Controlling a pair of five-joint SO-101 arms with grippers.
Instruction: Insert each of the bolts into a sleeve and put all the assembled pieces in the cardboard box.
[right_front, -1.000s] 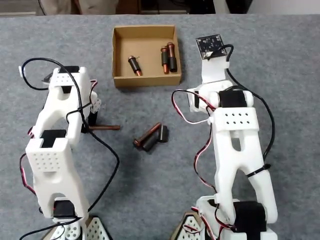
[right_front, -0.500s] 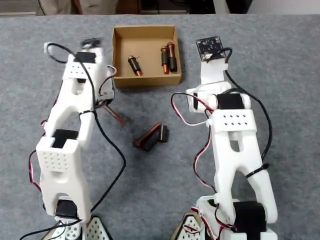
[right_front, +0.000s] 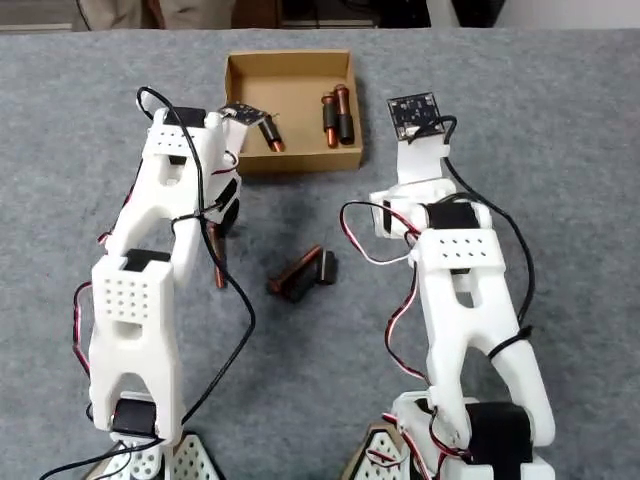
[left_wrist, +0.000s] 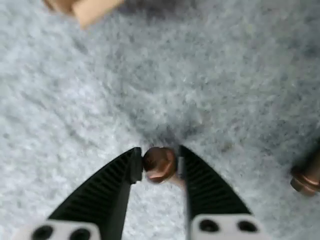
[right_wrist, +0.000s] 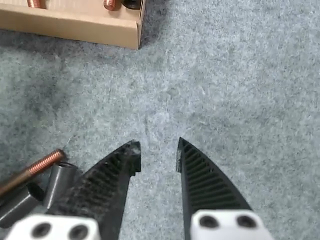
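My left gripper (left_wrist: 159, 162) is opening around the head of a copper bolt (left_wrist: 160, 164). From above, that bolt (right_front: 217, 265) is just in front of the cardboard box (right_front: 240, 110), pointing toward the table's front. Three assembled pieces lie in the box: one (right_front: 270, 132) at the left and two (right_front: 336, 117) at the right. On the table between the arms, a second bolt (right_front: 297, 269) rests against a black sleeve (right_front: 326, 267) and another sleeve beneath it. My right gripper (right_wrist: 157, 152) is open over bare cloth, with that bolt (right_wrist: 31, 171) and a sleeve (right_wrist: 57, 182) off to one side.
Grey cloth covers the table (right_front: 560, 130). The box's front wall (right_wrist: 75, 25) stands beyond the right gripper. Both arm bases sit at the near edge, with red and black cables looping beside them.
The left arm has swung toward the box with the bolt in its gripper; the bolt turned from lying sideways to pointing toward the front. The right arm has hardly shifted.
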